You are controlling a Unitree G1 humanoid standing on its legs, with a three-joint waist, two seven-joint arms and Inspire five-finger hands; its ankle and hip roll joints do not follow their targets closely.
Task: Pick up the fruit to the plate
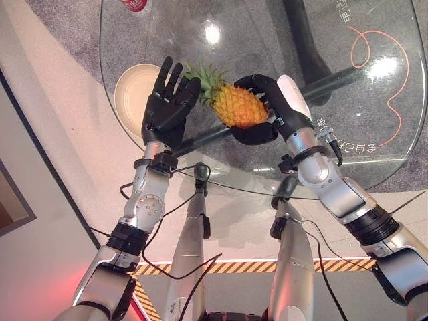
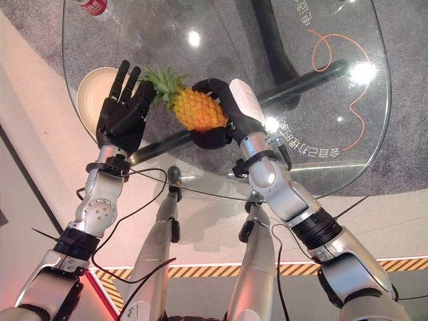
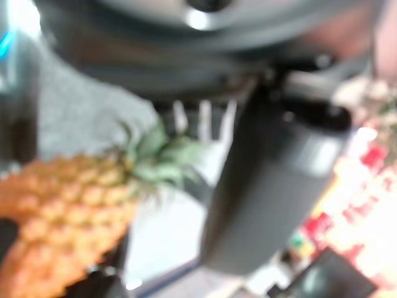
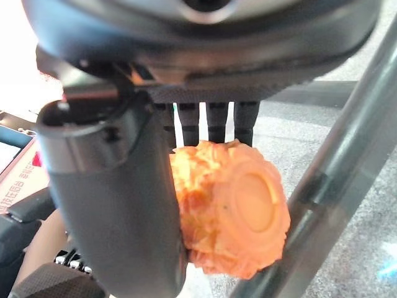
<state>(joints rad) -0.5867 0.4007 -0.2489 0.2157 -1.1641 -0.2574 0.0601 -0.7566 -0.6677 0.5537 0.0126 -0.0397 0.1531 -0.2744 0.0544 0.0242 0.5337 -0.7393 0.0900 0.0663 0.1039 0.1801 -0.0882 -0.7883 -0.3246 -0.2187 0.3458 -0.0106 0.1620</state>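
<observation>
Left hand (image 1: 164, 110): dark, matte, segmented fingers, black palm. Right hand (image 1: 266, 87): same dark build, its back under a smooth white cover (image 1: 293, 95). Left arm (image 1: 148, 204): silver-grey shell with a round disc at the joint. Right arm (image 1: 334, 190): silver-grey, rounded segments. Both arms carry a black ribbed collar (image 1: 376, 224) further up, then grey casing.

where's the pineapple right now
The pineapple is in the right hand, held over the glass table near its middle, its leafy crown pointing at the open left hand, with the plate just beyond.
</observation>
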